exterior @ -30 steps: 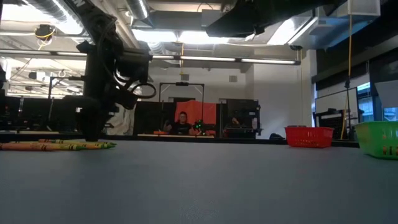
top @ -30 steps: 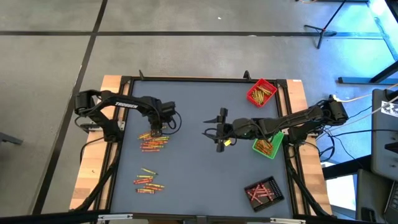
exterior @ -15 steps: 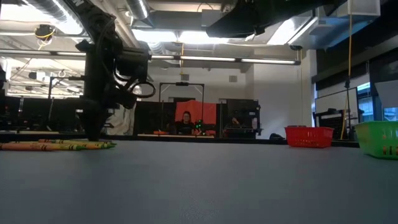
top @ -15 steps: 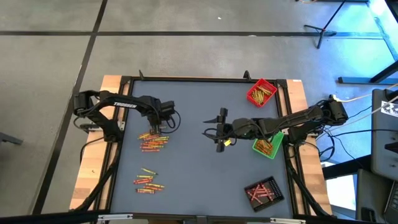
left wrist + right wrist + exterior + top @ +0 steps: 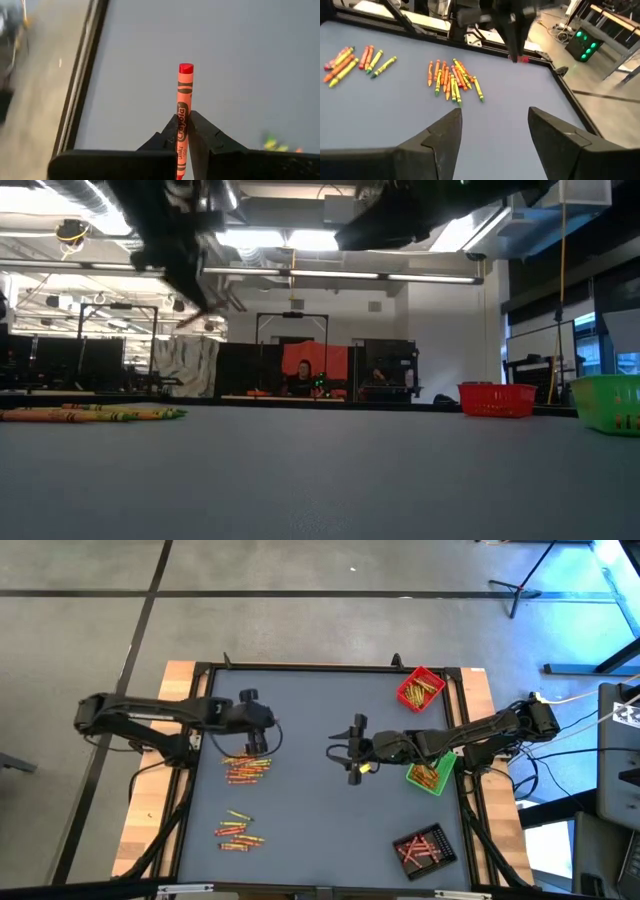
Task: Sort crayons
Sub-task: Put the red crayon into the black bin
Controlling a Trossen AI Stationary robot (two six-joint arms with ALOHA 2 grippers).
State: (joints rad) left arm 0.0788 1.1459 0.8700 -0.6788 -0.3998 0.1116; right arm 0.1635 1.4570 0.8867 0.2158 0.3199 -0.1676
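Grey table (image 5: 320, 790) below, left tool (image 5: 183, 131) clenches a red crayon (image 5: 183, 107) — label readable — right tool (image 5: 492, 127) released.

Crayons (image 5: 95, 414) flat at the table's (image 5: 330, 480) left — red tray (image 5: 496, 399), green tray (image 5: 610, 402) right.

Desk (image 5: 320, 790): grey-blue top, black frame, wooden edge on both sides. Two crayon groups (image 5: 247, 769) near left edge, second (image 5: 238, 831) closer to front-left corner. Red tray (image 5: 420, 688) at back-right corner. Green tray (image 5: 432, 774) at right edge. Black tray (image 5: 424, 848) at front-right corner.
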